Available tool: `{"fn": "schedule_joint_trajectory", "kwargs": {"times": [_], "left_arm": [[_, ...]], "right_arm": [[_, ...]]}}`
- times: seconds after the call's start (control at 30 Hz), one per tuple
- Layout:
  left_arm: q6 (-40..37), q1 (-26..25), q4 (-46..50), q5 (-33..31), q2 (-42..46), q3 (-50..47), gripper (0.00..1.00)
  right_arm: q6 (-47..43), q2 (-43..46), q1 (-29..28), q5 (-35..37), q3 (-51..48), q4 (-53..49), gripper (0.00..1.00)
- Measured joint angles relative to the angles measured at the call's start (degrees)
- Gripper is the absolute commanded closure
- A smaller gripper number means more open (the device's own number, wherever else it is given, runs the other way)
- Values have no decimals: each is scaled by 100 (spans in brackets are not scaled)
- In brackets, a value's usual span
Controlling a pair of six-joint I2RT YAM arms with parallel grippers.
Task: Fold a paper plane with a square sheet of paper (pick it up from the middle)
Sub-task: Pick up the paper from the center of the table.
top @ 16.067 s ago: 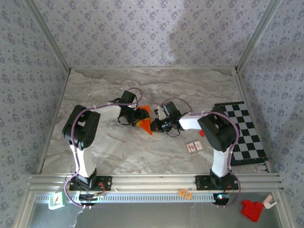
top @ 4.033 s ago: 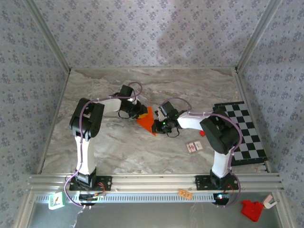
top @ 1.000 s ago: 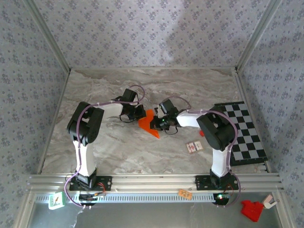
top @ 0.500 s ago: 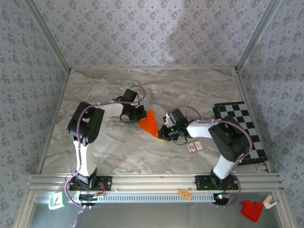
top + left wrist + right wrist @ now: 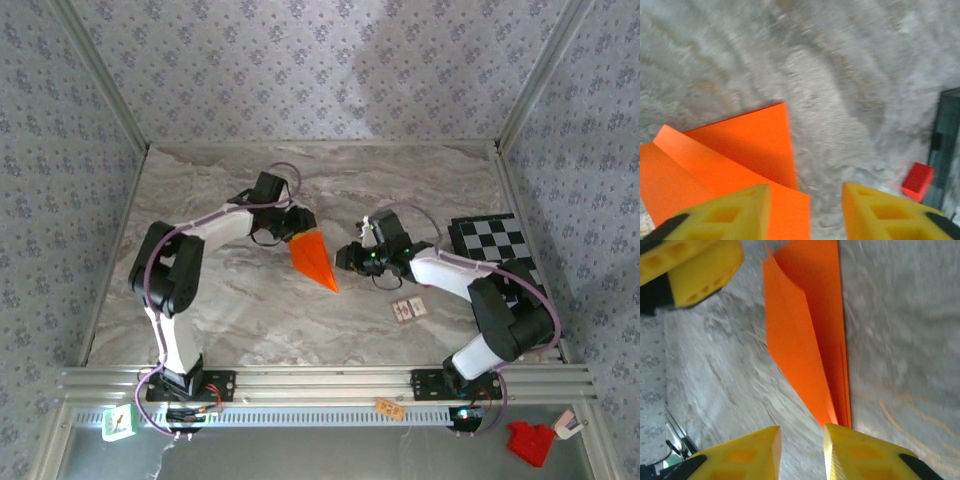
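The paper plane is lying in the middle of the marble table, nose toward the arms, its upper flap lifting instead of lying pressed. The left gripper is hovering at the wide tail, jaws parted on nothing, though the blurred wrist view is leaving it unclear whether a finger is touching paper, so a sideways move is risking a drag. The right gripper is waiting just beside it, jaws slightly apart and empty, so nothing is pinning the creases from springing open.
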State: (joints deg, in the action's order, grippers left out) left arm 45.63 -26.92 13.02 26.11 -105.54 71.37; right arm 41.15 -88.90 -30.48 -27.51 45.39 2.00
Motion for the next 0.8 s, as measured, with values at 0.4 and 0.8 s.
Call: {"fn": "schedule_joint_trajectory", "kwargs": {"times": [0.4,0.8], "left_arm": [[931,715,-796,24,918,-1596,23],[1257,861,-1047,26,1150,-2173,9]], "right_arm": [[-251,-1416,83,-422,979,212,65],[-807,-2127,83,-938,1558,122,83]]}}
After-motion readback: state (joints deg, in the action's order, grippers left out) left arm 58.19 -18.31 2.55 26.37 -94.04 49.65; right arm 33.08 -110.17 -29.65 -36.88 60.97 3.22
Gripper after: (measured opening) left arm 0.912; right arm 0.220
